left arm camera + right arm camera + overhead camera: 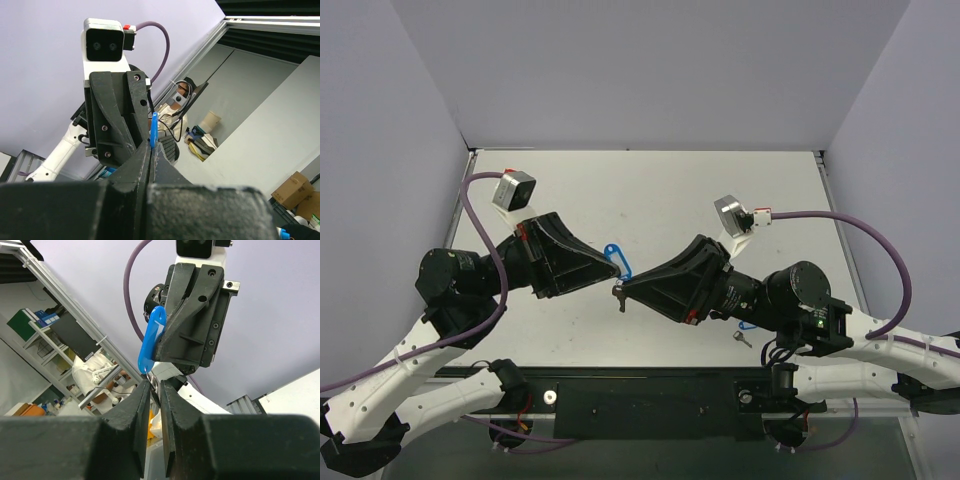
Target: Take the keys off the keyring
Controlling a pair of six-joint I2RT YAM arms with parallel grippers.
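Both grippers meet above the middle of the table. My left gripper [615, 263] is shut on the keyring's blue tag [617, 253], which stands edge-on between its tips in the left wrist view [153, 131]. In the right wrist view the tag [152, 340] hangs from the left gripper, and a thin wire runs from its lower end into my right gripper [155, 386]. My right gripper [626, 288] is nearly closed on a dark silver key [618, 295] that sticks out at its tip. A second key [741, 338] lies on the table by the right arm, its blue tag [748, 325] partly hidden.
The white table [650, 190] has raised rails at the left, right and back edges. A black base bar [650, 395] runs along the near edge between the arm bases. The purple cables loop out beside each arm.
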